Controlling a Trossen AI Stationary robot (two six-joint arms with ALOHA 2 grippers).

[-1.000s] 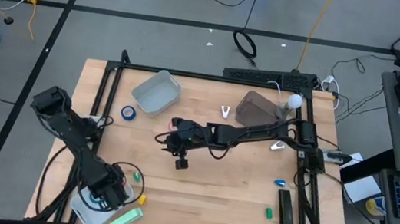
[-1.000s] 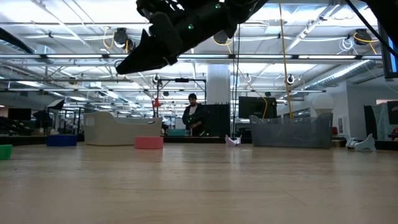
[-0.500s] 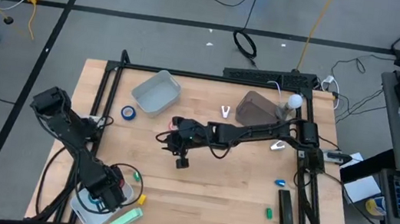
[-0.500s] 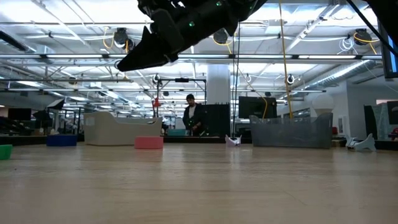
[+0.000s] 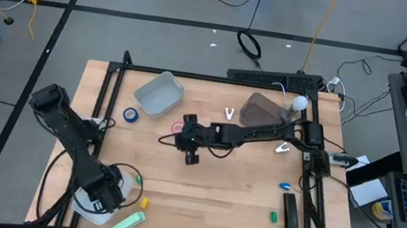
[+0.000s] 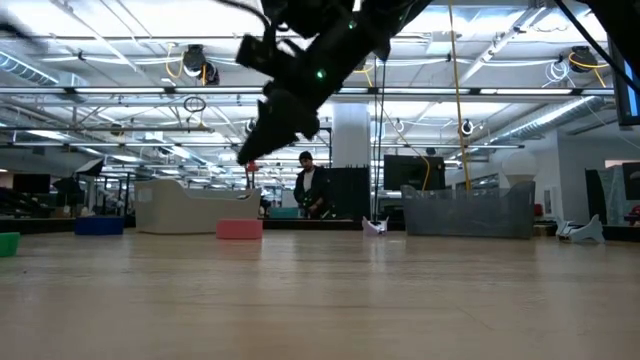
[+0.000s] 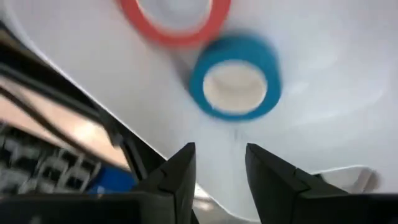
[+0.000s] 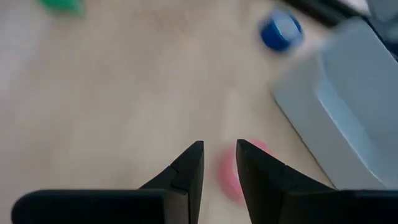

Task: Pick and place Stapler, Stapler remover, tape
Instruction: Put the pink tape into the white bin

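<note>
Black left fingers (image 7: 180,180): slightly apart, nothing between them.
Left gripper (image 7: 219,163): over a white tray (image 7: 323,81) at the table's near left corner.
Tray contents: blue tape roll (image 7: 235,77) beside red tape roll (image 7: 175,18), just beyond the fingertips.
Right gripper (image 8: 218,157): narrowly parted, empty, held above mid-table.
Under right gripper: pink-red tape roll (image 8: 231,175) on the wood.
Farther off: second blue roll (image 5: 131,115) beside grey bin (image 5: 158,94).

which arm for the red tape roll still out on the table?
Right. The right gripper hangs beside the red tape roll mid-table, and its wrist view shows the roll just ahead of the fingers. The left gripper is over the white tray at the near-left corner.
</note>
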